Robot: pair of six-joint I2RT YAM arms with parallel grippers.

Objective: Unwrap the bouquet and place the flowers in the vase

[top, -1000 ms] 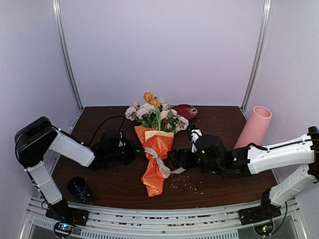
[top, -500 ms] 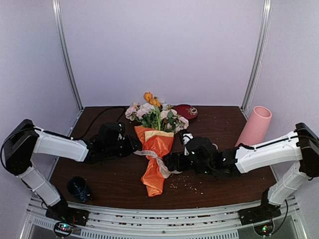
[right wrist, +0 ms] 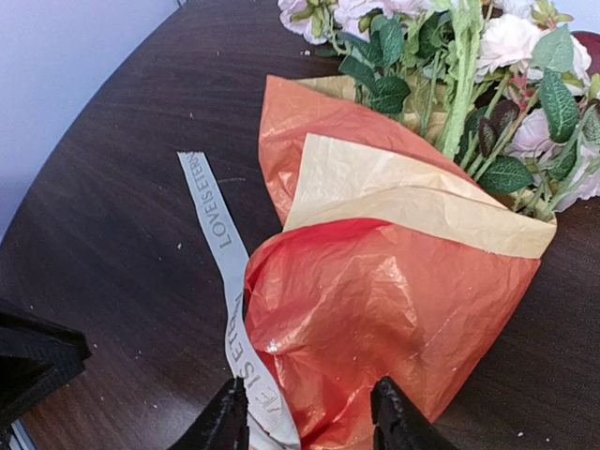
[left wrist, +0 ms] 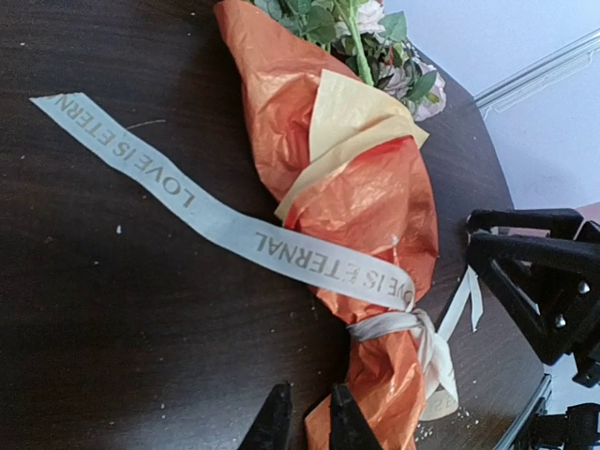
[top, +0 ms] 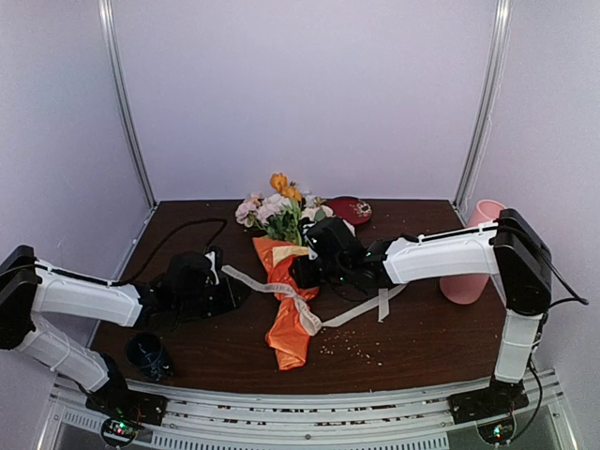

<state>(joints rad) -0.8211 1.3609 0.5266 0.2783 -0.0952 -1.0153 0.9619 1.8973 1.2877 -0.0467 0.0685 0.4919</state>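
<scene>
dark brown tabletop point(top: 422, 337) under everything. right arm point(top: 441, 253) reaching from the right edge across to the middle. left arm point(top: 89, 295) low over the near left part, pointing toward the middle.

bouquet point(top: 286, 323) flat at the middle of the tabletop, narrow end of its orange and tan paper toward the near edge. flowers point(top: 279, 208), pink, white and orange blooms with green leaves, spilling from the wide mouth of the paper toward the far edge, stems inside the wrap. vase point(top: 461, 283), pink, standing by the right edge, well apart from the bouquet and partly behind the right arm.

cream ribbon point(left wrist: 234, 234) printed "love is eternal", knotted round the narrow part of the wrap, one tail slack across the wood toward the left arm, another toward the right.

right gripper point(right wrist: 309, 417) over the wrap, fingers about half apart with orange paper and ribbon between them; cannot tell whether pinching or only astride. left gripper point(left wrist: 307, 420) left of the wrap, near the end of the left tail, fingers a narrow gap apart, nothing held.

dark red dish point(top: 349, 208) at the far edge, just right of the blooms. dark blue cup point(top: 148, 354) near the near left corner. pale crumbs point(top: 349, 349) scattered toward the near edge, right of the wrap's narrow end.
</scene>
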